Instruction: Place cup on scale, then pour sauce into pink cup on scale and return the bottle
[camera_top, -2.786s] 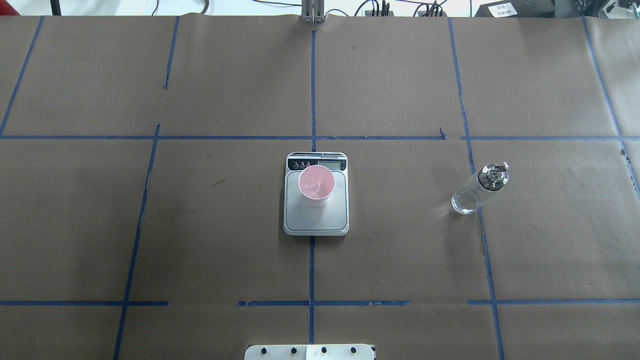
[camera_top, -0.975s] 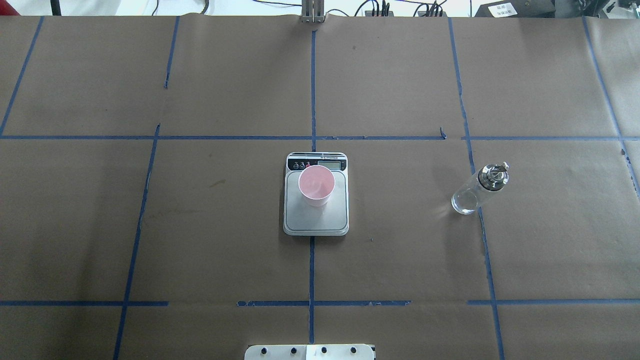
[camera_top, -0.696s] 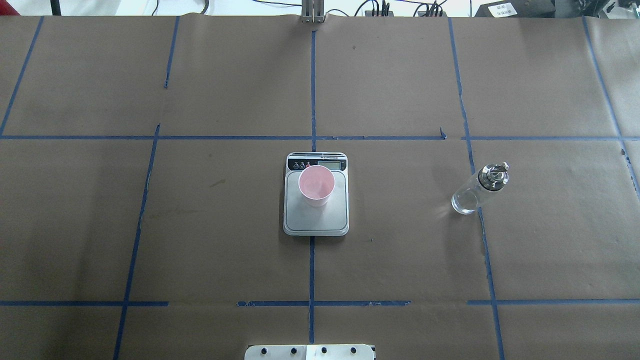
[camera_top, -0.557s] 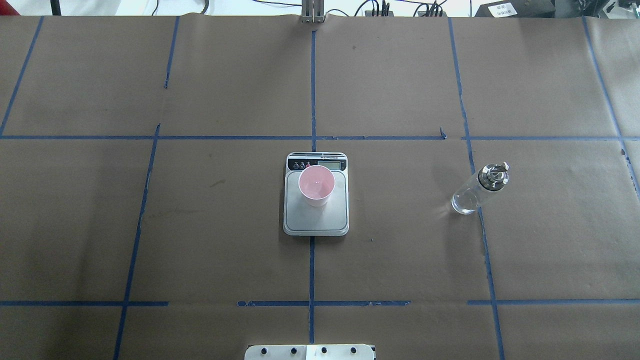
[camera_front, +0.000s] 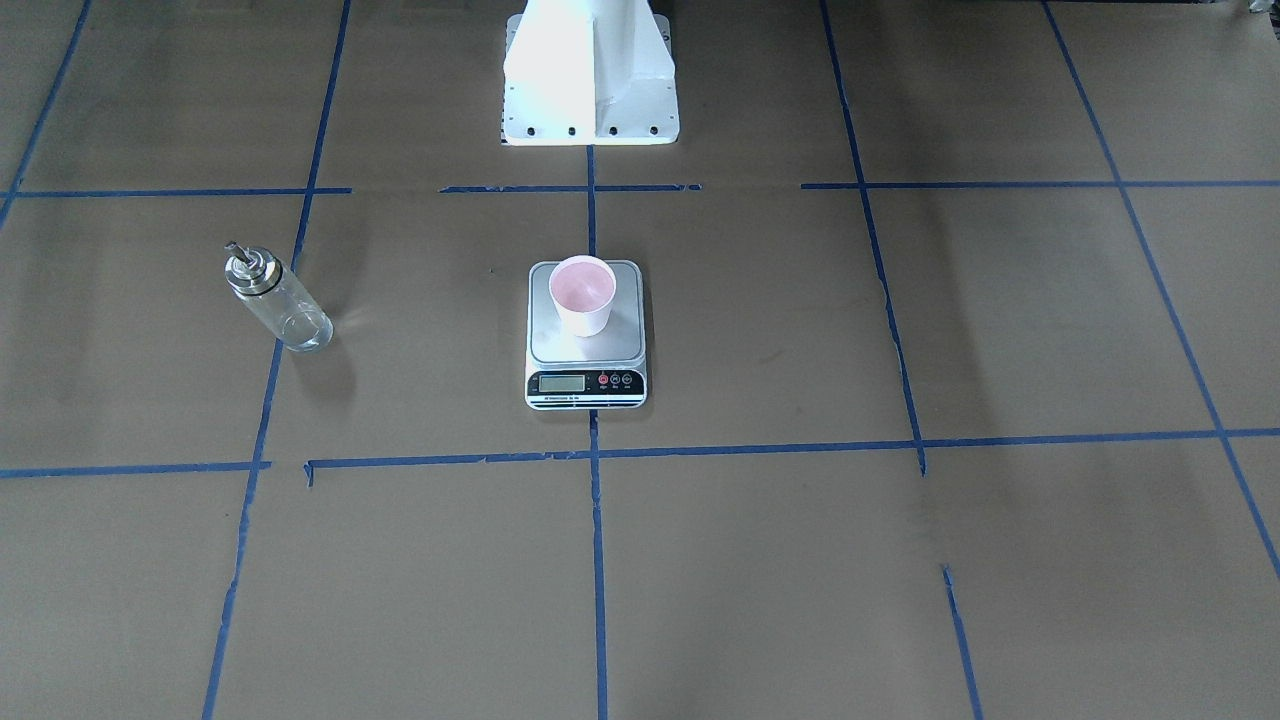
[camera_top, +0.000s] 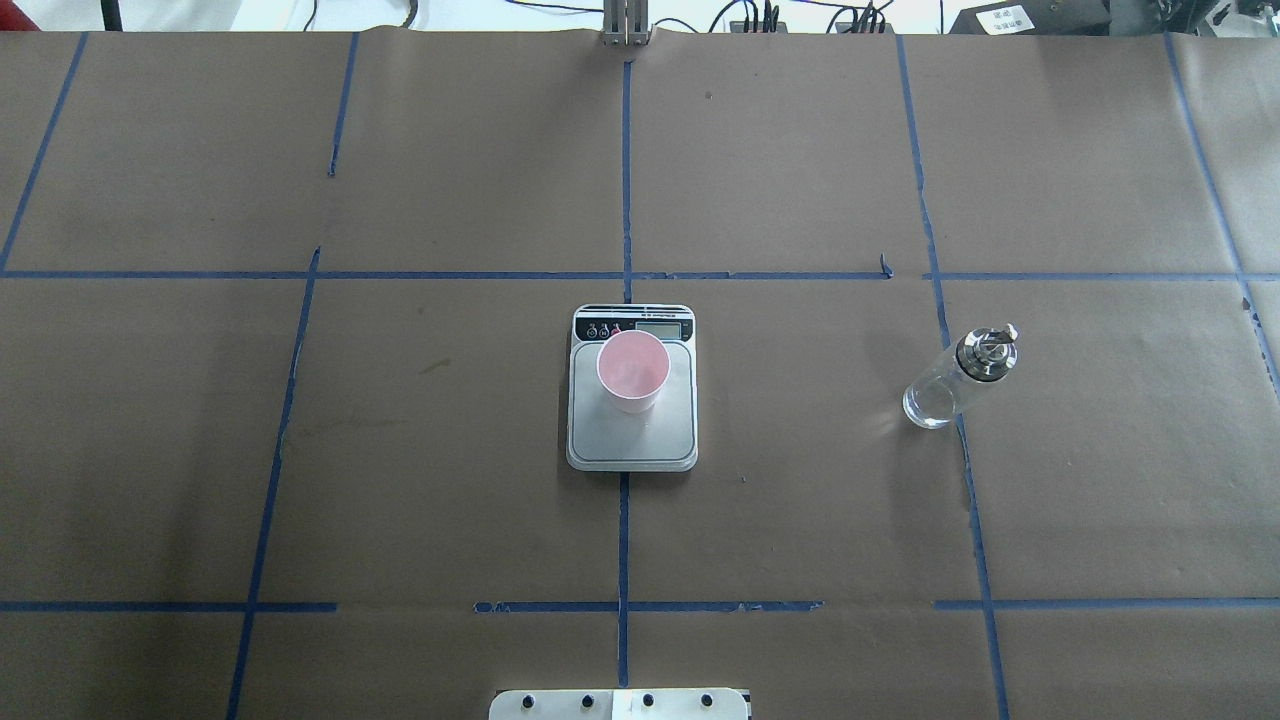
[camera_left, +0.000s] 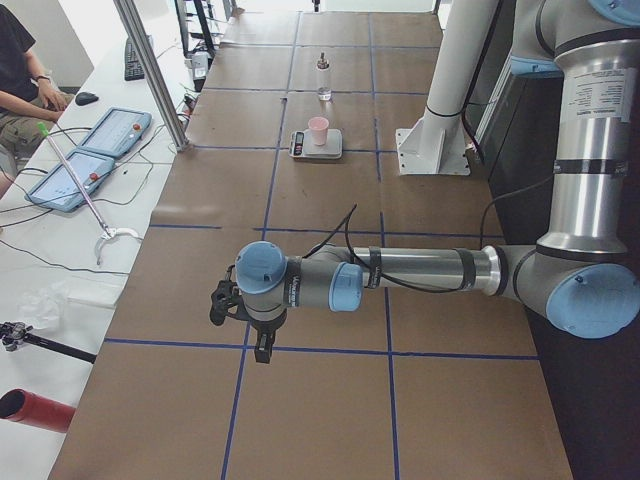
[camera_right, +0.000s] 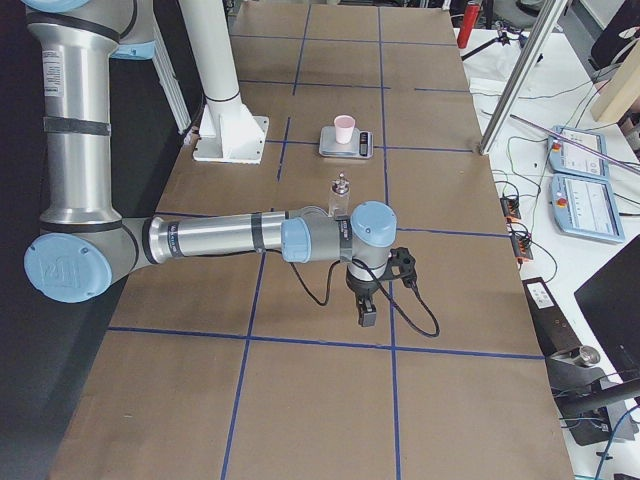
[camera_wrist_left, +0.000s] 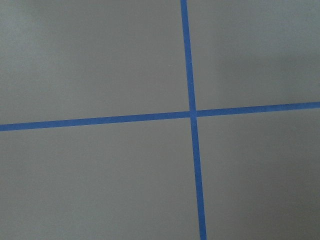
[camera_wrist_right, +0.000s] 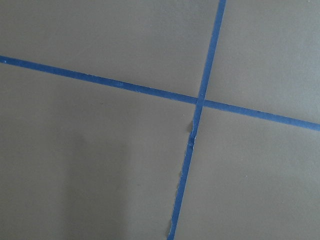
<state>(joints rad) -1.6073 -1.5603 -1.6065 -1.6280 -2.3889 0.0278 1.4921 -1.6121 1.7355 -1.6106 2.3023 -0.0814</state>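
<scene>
Cup (camera_top: 632, 372) on scale (camera_top: 632, 440); bottle (camera_top: 938, 393) apart.

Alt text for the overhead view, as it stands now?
A pink cup sits on a scale at the middle of a brown-papered table marked with blue tape lines. A clear bottle with a metal cap stands apart to the right; no robot arm is in view.

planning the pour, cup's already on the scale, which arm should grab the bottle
Right, probably. The bottle stands on the robot's right of the scale, and the right hand hangs on that side; the left hand is far across the table.
</scene>
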